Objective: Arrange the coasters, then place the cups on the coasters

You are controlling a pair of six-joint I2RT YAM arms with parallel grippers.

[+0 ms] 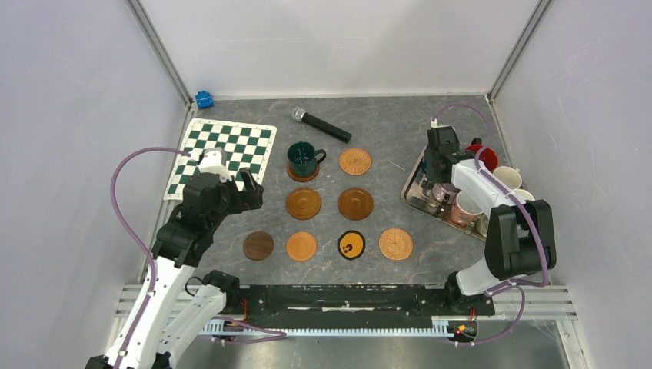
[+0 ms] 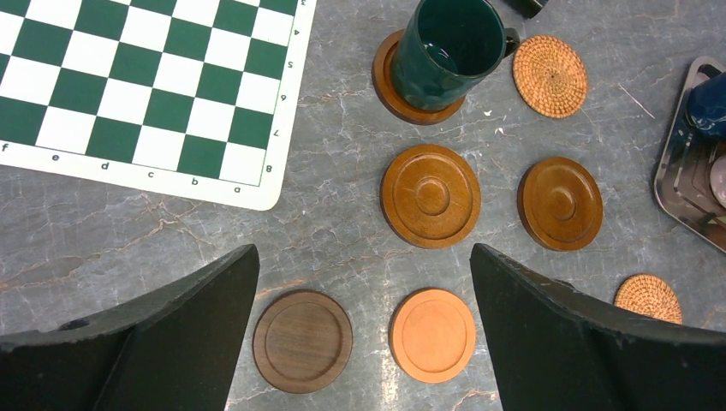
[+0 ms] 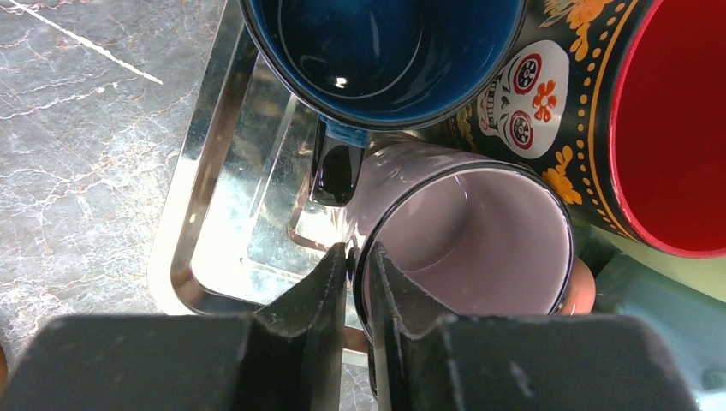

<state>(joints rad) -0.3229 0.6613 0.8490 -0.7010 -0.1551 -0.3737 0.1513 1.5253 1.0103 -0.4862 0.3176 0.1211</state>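
Note:
Eight coasters lie in rows on the grey table, among them a woven tan one [image 1: 354,161], two of grooved wood [image 1: 304,203], a dark brown one [image 2: 302,341], an orange one [image 2: 432,334] and a yellow one with a black rim and markings. A dark green cup [image 1: 304,157] stands on the back-left coaster. My left gripper [image 2: 364,250] hangs open near the chequered mat's front right corner. My right gripper [image 3: 358,253] is shut on the rim of a pale-inside cup [image 3: 471,240] in the tray, one finger inside and one outside. Beside it stand a dark blue cup [image 3: 385,51] and a red-inside cup [image 3: 668,120].
A metal tray [image 1: 413,192] at the right holds several cups packed close together. A green-and-white chequered mat [image 1: 227,150] lies at the back left, a black microphone [image 1: 321,125] behind the coasters, and a small blue object [image 1: 204,99] in the back corner. Walls stand on three sides.

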